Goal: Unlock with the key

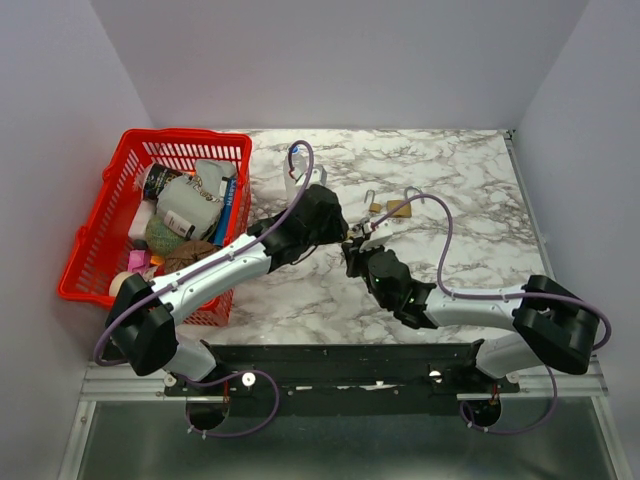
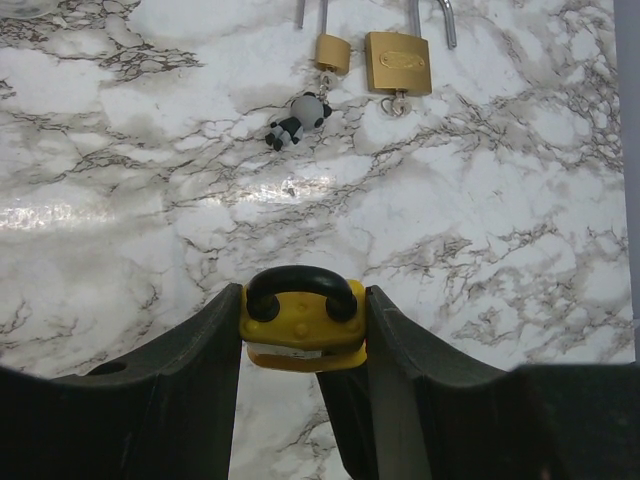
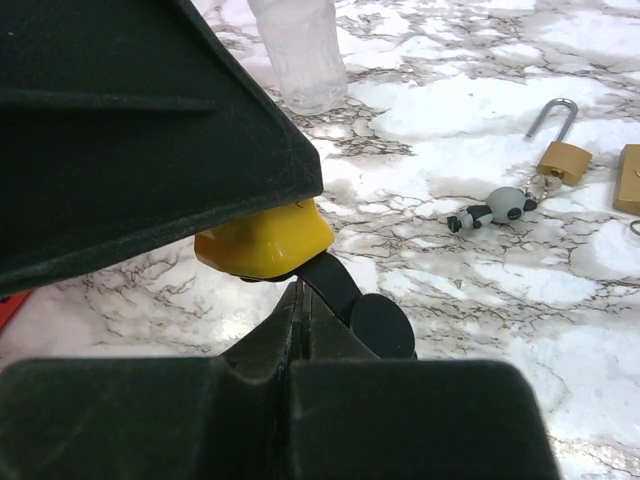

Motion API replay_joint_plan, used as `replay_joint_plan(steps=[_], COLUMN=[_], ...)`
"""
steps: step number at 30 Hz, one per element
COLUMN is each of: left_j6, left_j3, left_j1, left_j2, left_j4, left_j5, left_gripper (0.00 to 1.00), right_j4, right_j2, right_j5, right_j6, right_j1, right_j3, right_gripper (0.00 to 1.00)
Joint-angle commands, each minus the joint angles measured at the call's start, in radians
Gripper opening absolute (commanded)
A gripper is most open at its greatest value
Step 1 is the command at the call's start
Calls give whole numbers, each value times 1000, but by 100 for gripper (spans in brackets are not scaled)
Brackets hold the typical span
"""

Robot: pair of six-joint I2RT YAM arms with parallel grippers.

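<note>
Holding: yellow padlock (image 2: pixel 300 322) is clamped by its side faces in the left gripper (image 2: pixel 303 345), shackle (image 2: pixel 300 278) ahead of the fingertips.
Key: black key (image 3: pixel 378 318) seems pinched in the closed right gripper (image 3: pixel 298 312), tip at the lock's underside (seating cannot be told).
Handling: judged rigid, weighty, smooth; best gripped on flat faces.

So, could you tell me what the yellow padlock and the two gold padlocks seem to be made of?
Yellow padlock: likely plastic-covered or painted, smooth even colour, soft sheen; its black shackle looks coated. Small gold padlock and larger gold padlock: probably brass, satin yellow-metal bodies with bare silvery shackles, likely steel.
</note>
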Motion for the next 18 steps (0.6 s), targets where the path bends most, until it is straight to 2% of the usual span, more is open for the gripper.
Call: replay_joint_plan(steps=[1,18], left_j6=[44,120], left_j3=[35,71], left_j1=[-6,-5], left_j2=[-28,7], left_j4=[-53,-112], left_j5=[-38,-27], left_gripper=[0,0], right_j4=[-15,28], right_j2=[-28,-84], right_j5=[142,174], right_j6=[-45,-144], right_j1=[-6,-6], right_j3=[-29,-67], right_gripper=[1,1])
